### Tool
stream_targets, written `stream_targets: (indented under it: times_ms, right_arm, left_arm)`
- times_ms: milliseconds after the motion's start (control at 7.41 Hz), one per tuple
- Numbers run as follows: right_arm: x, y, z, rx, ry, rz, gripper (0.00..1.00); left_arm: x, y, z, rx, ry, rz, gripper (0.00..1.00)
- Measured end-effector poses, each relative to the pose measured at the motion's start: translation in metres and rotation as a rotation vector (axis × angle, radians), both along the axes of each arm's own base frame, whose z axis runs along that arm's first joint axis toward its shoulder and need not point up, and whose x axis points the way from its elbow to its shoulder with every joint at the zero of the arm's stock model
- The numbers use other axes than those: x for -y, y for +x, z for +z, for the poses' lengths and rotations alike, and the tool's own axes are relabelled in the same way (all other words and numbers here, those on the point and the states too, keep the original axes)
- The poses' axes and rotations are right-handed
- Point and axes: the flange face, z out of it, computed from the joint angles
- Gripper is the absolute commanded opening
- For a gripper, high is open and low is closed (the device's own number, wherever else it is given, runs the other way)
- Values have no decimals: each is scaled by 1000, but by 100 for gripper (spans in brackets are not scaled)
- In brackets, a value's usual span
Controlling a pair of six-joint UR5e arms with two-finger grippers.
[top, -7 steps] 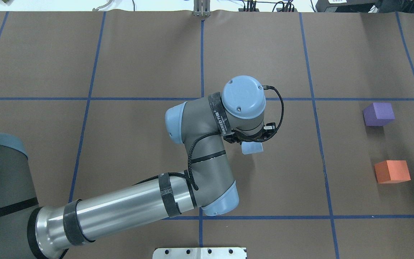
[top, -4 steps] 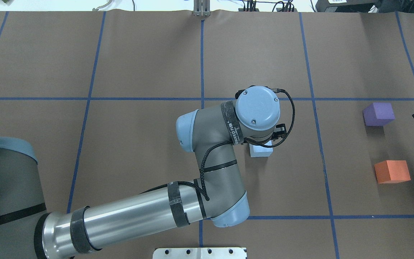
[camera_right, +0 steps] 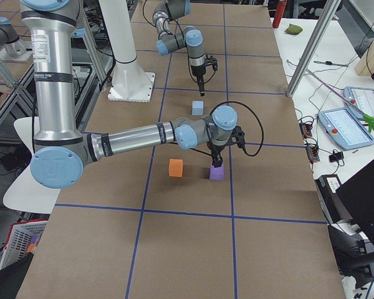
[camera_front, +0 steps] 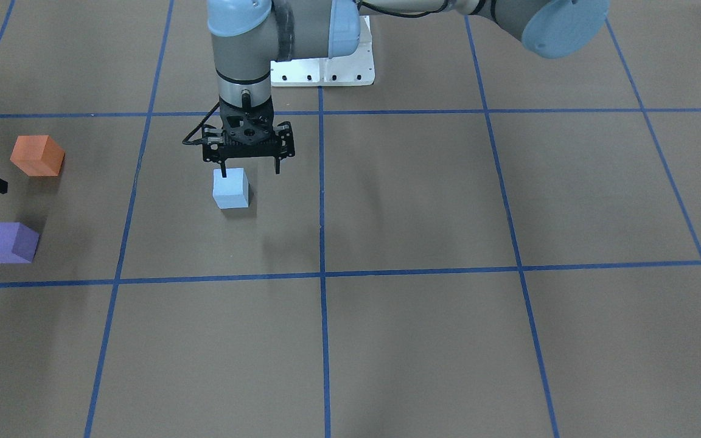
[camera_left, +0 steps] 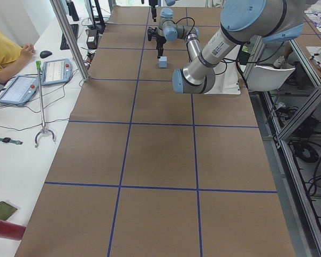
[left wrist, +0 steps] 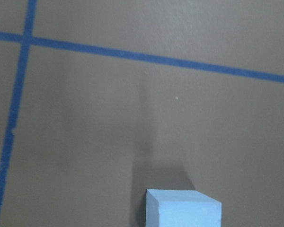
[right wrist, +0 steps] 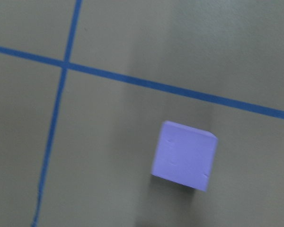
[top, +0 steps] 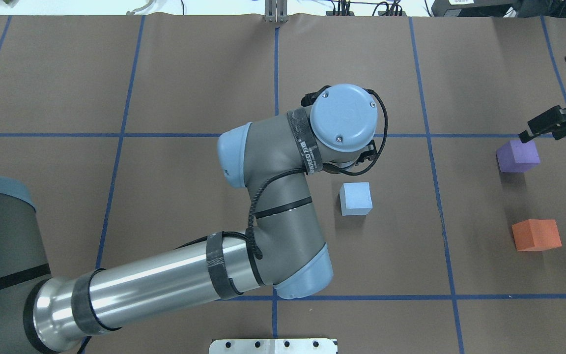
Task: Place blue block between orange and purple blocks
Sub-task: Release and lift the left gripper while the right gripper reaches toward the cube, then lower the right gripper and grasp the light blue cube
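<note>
Looks mid-handoff: left gripper [camera_front: 250, 171] open above blue block [camera_front: 230, 188], right gripper [top: 541, 127] state unreadable. Next: grasp, set between orange block [top: 536, 234] and purple block [top: 518, 155].

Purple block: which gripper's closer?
Right. The right gripper hangs close over the purple block; the left gripper is far off, open above the blue block.

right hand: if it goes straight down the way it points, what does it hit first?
Most likely the purple block. In the right-side view the right hand hangs just over it, pointing down. The exact overlap is hard to judge from the overhead view.
</note>
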Motion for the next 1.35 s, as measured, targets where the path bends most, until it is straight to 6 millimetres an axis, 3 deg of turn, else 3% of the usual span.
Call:
stream_targets:
  times_ms: [135, 270, 540, 675, 944, 1349]
  right_arm:
    - [-2, -36, -26, 27, -20, 28, 100]
    - [-14, -78, -54, 53, -44, 81, 100]
    - [-74, -176, -118, 85, -80, 217, 100]
    - [-98, -215, -141, 84, -88, 270, 100]
    - [-112, -262, -176, 14, -110, 307, 100]
    - [-117, -297, -183, -92, -79, 268, 100]
  left_arm:
    - [-1, -39, 20, 11, 8, 13, 100]
    - [1, -85, 59, 27, 43, 63, 100]
    - [5, -196, 149, 61, 106, 150, 100]
    - [2, -229, 176, 78, 128, 180, 100]
    - [-1, -248, 192, 86, 138, 196, 100]
    - [-3, -244, 194, 85, 136, 204, 100]
